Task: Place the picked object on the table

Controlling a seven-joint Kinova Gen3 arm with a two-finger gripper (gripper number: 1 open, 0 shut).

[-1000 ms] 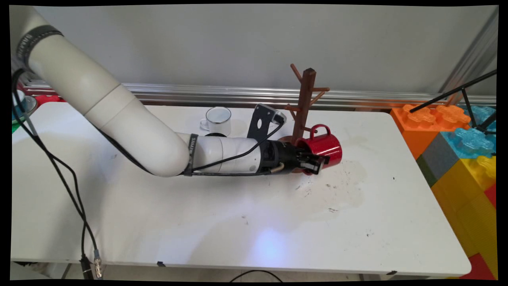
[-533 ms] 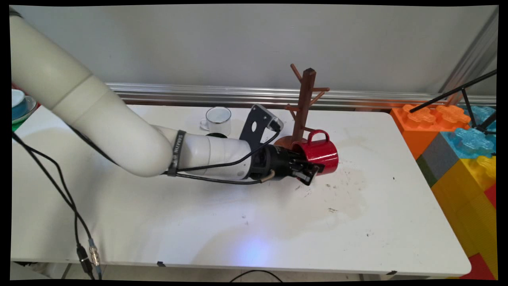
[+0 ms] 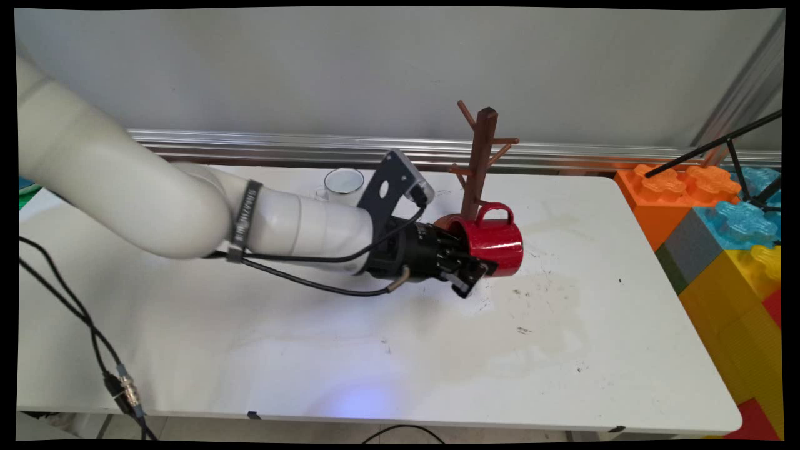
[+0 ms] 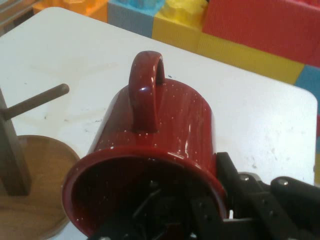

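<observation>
The gripper [image 3: 470,275] has its jaws closed on the rim of the red mug [image 3: 494,240], one finger inside the mouth and the other outside against the wall. The mug sits right of centre in the main view, lying on its side in the grip, though whether it touches the worktop [image 3: 375,350] cannot be told. Its long axis runs roughly left to right across the frame, with the open mouth toward the arm and the closed bottom toward the right. Its handle [image 3: 494,211] stands uppermost.

The wooden mug tree [image 3: 478,165] rises just behind the mug, toward the top of the frame, its round base partly hidden by the mug's rim. Its lowest peg on the right seems to sit close above the handle; from this angle peg and handle overlap, so the gap between them cannot be judged.

The hand view settles part of that. There the red mug [image 4: 160,150] fills the centre with the handle loop pointing up, and a peg [image 4: 37,102] of the tree juts in from the left edge, apart from the handle. The tree's base [image 4: 30,200] lies at the lower left, beside the rim.

A white enamel cup [image 3: 343,184] stands farther back, left of the tree, half hidden by the arm. Large coloured blocks [image 3: 731,250] fill the frame's right edge.
</observation>
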